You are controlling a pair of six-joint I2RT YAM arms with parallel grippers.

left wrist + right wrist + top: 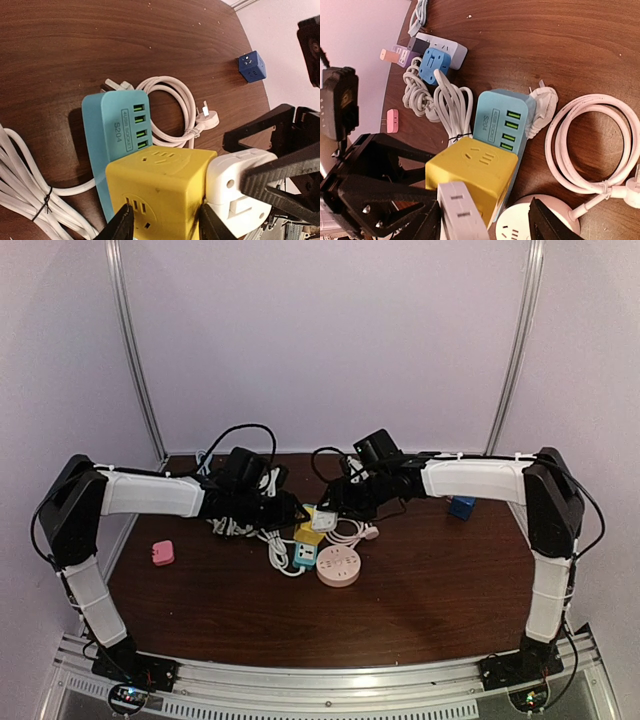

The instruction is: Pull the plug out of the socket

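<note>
While the left gripper [165, 227] is open just above the yellow socket cube [160, 185] at centre, white plug [235, 192] against its right face, prongs hidden, right gripper [485, 225] spread around it, tips cut off.

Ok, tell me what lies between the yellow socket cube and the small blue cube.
A coiled white cable and its loose plug; the left wrist view shows it.

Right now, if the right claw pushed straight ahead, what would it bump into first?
Probably the white plug, which sits between the right gripper's open fingers; just beyond is the yellow cube it's plugged into.
</note>
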